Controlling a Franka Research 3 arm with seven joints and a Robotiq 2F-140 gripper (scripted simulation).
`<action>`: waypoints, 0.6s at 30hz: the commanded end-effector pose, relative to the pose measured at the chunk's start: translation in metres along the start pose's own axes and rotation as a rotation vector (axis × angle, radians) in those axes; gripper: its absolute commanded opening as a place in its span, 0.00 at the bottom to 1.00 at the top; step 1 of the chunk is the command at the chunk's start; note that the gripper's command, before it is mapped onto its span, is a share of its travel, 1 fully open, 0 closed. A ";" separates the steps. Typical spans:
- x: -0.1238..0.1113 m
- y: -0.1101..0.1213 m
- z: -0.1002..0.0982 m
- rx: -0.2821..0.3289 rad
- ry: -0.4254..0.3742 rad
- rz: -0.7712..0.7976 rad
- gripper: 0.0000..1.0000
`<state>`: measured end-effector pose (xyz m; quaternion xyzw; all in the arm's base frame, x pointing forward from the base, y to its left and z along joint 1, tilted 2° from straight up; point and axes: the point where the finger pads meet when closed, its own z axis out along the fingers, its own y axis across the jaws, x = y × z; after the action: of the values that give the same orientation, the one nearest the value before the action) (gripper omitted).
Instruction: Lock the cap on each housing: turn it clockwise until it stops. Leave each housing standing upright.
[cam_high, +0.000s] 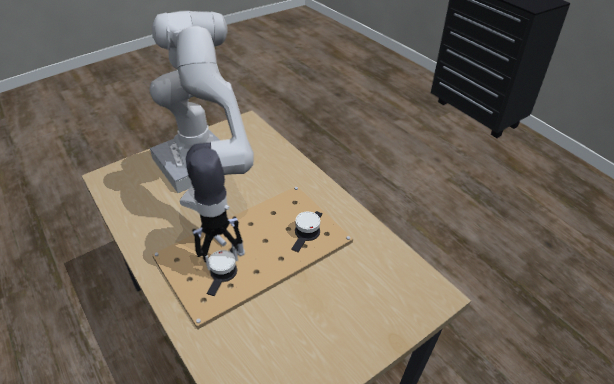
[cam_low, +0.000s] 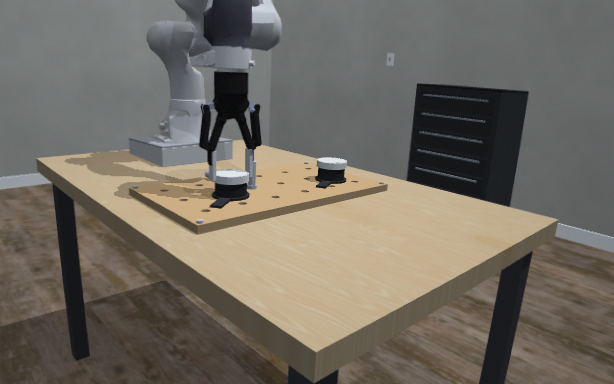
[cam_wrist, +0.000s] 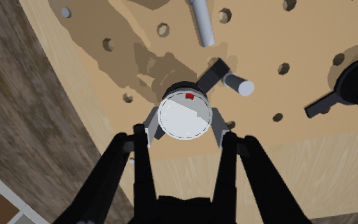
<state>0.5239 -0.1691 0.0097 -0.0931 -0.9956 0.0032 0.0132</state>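
Two black housings with white caps stand upright on a perforated wooden board (cam_high: 252, 252). My gripper (cam_high: 222, 254) points straight down over the near-left housing and is shut on its white cap (cam_high: 221, 261), one finger pad on each side. In the wrist view the cap (cam_wrist: 185, 116) sits between the pads and shows a small red mark (cam_wrist: 189, 95) at its far edge. It also shows in the exterior view (cam_low: 231, 177). The second housing's cap (cam_high: 308, 221) stands free at the right of the board, and shows in the exterior view (cam_low: 331, 163).
A flat black tab (cam_high: 215, 286) sticks out from the base of each housing. The board has several round holes. The robot base (cam_high: 175, 162) stands at the back of the table. A black drawer cabinet (cam_high: 495, 55) stands on the floor far right.
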 end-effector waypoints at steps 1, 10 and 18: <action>0.002 0.001 0.004 0.008 0.007 0.154 0.10; 0.002 0.001 0.003 0.008 0.007 0.196 0.10; 0.002 0.001 0.004 0.008 0.007 0.252 0.10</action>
<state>0.5239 -0.1691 0.0096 -0.1791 -0.9837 0.0076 0.0132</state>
